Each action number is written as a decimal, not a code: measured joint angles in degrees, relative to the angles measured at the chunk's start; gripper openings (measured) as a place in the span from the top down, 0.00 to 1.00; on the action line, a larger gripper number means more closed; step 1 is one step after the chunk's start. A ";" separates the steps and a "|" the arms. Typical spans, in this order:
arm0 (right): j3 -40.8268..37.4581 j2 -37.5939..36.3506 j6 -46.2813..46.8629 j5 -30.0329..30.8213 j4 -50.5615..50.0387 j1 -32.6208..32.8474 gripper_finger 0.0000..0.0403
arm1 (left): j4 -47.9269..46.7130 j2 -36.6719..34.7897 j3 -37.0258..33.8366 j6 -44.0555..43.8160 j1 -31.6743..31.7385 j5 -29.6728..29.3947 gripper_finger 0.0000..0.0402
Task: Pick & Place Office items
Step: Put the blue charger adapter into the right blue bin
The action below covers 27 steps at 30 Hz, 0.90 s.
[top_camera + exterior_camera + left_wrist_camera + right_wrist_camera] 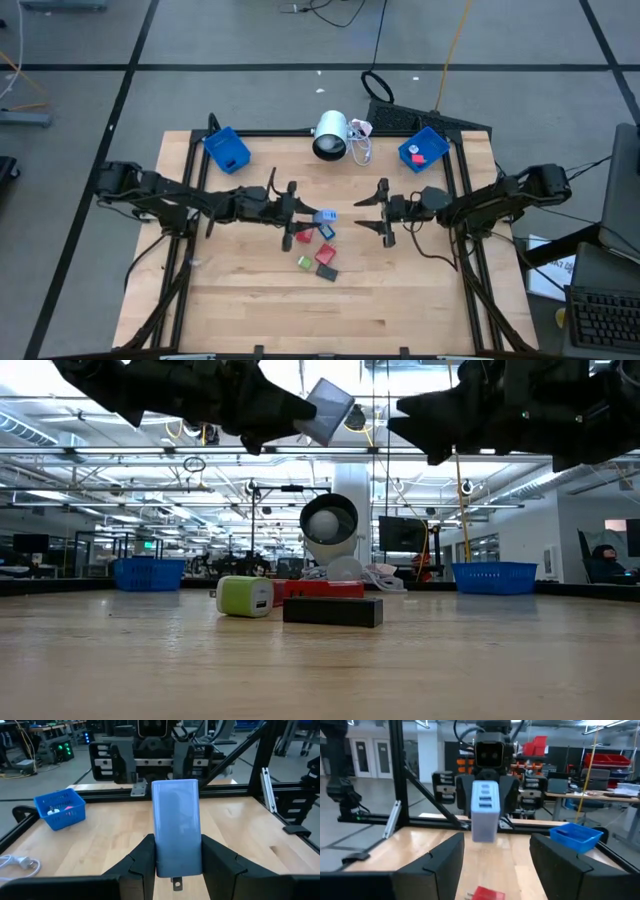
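One pale blue, slab-shaped plastic charger block [176, 827] is pinched upright in the left claw [300, 213], lifted clear of the wooden surface [250, 300] and held high above the small cluster of other items. That cluster, a red block [326, 255], a green cube-like piece [305, 263] and a dark grey bar [327, 272], lies on the surface directly below and slightly in front of the charger block. Facing it from the other side, the right claw [385, 212] hangs with its fingers spread and empty, level with the block and near it. Farther from the block, a blue plastic bin [226, 149] stands at the left rear corner and a second blue bin [424, 150] at the right rear, with a white cylindrical lamp [331, 135] between them.

My judgement is that a hand-over or carry to a bin is under way. To do it well, keep the block steady, close the right claw squarely on its free end, and release only once that grip is firm.
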 joint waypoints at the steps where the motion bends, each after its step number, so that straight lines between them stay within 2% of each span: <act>1: 0.44 0.00 0.29 0.02 -0.51 0.30 0.44 | 0.00 0.00 0.00 -0.02 0.00 0.00 0.69; 9: 1.89 0.02 -0.53 0.06 -0.74 2.81 0.35 | 3.24 1.56 -0.02 -1.51 -0.31 1.03 0.69; 14: 1.89 0.02 -0.99 4.04 -0.94 3.16 0.36 | 5.94 3.50 0.15 -1.61 -0.66 1.20 0.69; 22: 1.91 0.06 -0.59 4.13 -1.12 3.16 0.36 | 5.96 6.85 3.56 -1.72 -0.61 1.52 0.69; 27: 3.29 2.77 0.90 3.88 -1.24 3.36 0.36 | 5.99 9.42 6.23 -1.45 -0.63 3.28 0.69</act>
